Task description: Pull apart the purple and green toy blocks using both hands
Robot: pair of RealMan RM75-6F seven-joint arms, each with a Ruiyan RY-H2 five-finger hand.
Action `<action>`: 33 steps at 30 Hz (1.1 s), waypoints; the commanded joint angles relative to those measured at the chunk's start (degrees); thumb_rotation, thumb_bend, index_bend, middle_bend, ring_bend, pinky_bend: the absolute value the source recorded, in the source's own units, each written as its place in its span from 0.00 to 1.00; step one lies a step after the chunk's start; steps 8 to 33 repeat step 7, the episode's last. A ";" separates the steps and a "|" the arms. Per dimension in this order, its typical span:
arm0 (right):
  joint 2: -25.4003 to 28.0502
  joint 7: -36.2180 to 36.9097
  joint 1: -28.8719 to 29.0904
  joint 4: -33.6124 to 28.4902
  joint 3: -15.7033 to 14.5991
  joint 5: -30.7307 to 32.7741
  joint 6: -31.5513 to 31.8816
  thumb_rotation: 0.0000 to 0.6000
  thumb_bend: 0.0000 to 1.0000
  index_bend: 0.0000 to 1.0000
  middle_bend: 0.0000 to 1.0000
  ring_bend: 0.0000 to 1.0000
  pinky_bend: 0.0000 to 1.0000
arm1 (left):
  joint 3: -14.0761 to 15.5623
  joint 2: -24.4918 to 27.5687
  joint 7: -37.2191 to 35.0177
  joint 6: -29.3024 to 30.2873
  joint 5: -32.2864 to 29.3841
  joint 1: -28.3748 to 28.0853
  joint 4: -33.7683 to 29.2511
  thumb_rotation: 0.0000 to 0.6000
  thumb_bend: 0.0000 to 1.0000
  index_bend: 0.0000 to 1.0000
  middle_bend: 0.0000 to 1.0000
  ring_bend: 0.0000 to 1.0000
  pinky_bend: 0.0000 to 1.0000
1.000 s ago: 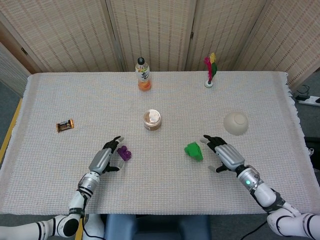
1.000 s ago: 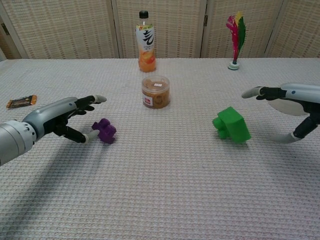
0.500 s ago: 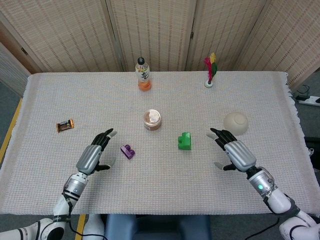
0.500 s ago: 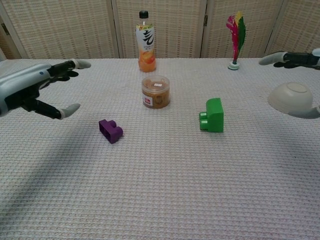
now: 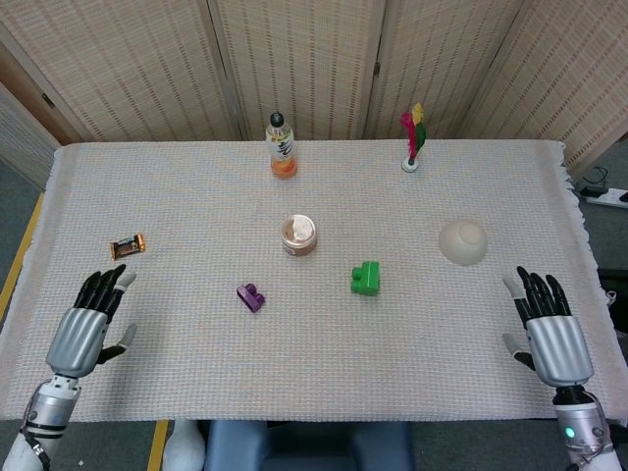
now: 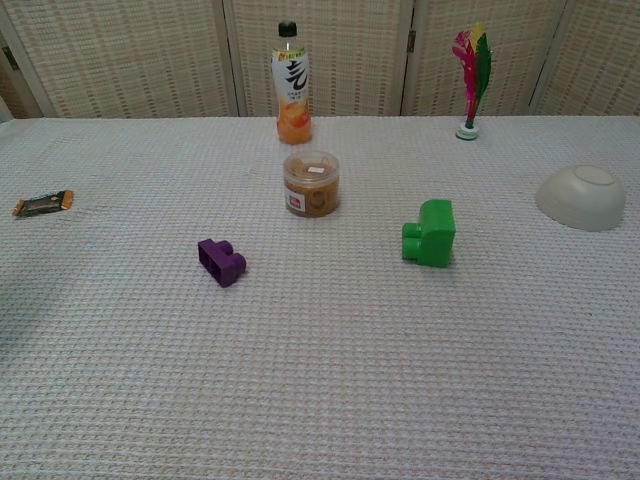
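Both arms have drawn back to the worktop's (image 5: 177,196) near corners; only the head view shows the left robot hand (image 5: 86,324) and right robot hand (image 5: 549,329), fingers spread wide, empty. The purple block (image 5: 250,296) and green block (image 5: 366,279) lie apart, flanking the jar (image 5: 298,235).

Left hand (image 5: 86,329) and right hand (image 5: 551,332) empty, fingers spread, at near corners.

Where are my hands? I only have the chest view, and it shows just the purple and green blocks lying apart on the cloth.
Observer: Left hand sits near the table's near-left corner, fingers spread, holding nothing.
Operator: And the right?
Observer: Right hand is at the near-right edge, open too, on the near side of the white bowl.
Operator: Either near a block?
Observer: No. Purple block and green block lie mid-table, well clear of both hands.
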 commanded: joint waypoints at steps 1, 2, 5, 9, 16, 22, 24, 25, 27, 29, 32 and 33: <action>-1.32 0.16 -1.45 1.49 -0.22 1.61 -1.03 1.00 0.33 0.00 0.00 0.00 0.00 | 1.52 0.07 5.27 2.11 -3.80 5.13 0.33 1.00 0.46 0.01 0.00 0.00 0.00; -0.82 0.08 -1.19 1.50 -0.52 1.32 -2.13 1.00 0.33 0.00 0.00 0.00 0.00 | 2.00 1.80 6.99 0.13 -5.12 5.07 -1.78 1.00 0.46 0.01 0.00 0.00 0.00; -0.03 2.44 -1.08 1.04 -0.06 0.72 -2.59 1.00 0.33 0.00 0.00 0.00 0.00 | 0.53 1.77 7.89 0.39 -5.70 4.92 -2.32 1.00 0.45 0.01 0.00 0.00 0.00; 0.19 2.66 -1.33 1.17 0.05 0.33 -2.39 1.00 0.33 0.00 0.00 0.00 0.00 | 0.65 1.82 7.90 -0.69 -5.47 4.63 -2.16 1.00 0.45 0.01 0.00 0.00 0.00; 0.19 2.66 -1.33 1.17 0.05 0.33 -2.39 1.00 0.33 0.00 0.00 0.00 0.00 | 0.65 1.82 7.90 -0.69 -5.47 4.63 -2.16 1.00 0.45 0.01 0.00 0.00 0.00; 0.19 2.66 -1.33 1.17 0.05 0.33 -2.39 1.00 0.33 0.00 0.00 0.00 0.00 | 0.65 1.82 7.90 -0.69 -5.47 4.63 -2.16 1.00 0.45 0.01 0.00 0.00 0.00; 0.19 2.66 -1.33 1.17 0.05 0.33 -2.39 1.00 0.33 0.00 0.00 0.00 0.00 | 0.65 1.82 7.90 -0.69 -5.47 4.63 -2.16 1.00 0.45 0.01 0.00 0.00 0.00; 0.19 2.66 -1.33 1.17 0.05 0.33 -2.39 1.00 0.33 0.00 0.00 0.00 0.00 | 0.65 1.82 7.90 -0.69 -5.47 4.63 -2.16 1.00 0.45 0.01 0.00 0.00 0.00; 0.19 2.66 -1.33 1.17 0.05 0.33 -2.39 1.00 0.33 0.00 0.00 0.00 0.00 | 0.65 1.82 7.90 -0.69 -5.47 4.63 -2.16 1.00 0.45 0.01 0.00 0.00 0.00; 0.19 2.66 -1.33 1.17 0.05 0.33 -2.39 1.00 0.33 0.00 0.00 0.00 0.00 | 0.65 1.82 7.90 -0.69 -5.47 4.63 -2.16 1.00 0.45 0.01 0.00 0.00 0.00; 0.19 2.66 -1.33 1.17 0.05 0.33 -2.39 1.00 0.33 0.00 0.00 0.00 0.00 | 0.65 1.82 7.90 -0.69 -5.47 4.63 -2.16 1.00 0.45 0.01 0.00 0.00 0.00; 0.19 2.66 -1.33 1.17 0.05 0.33 -2.39 1.00 0.33 0.00 0.00 0.00 0.00 | 0.65 1.82 7.90 -0.69 -5.47 4.63 -2.16 1.00 0.45 0.01 0.00 0.00 0.00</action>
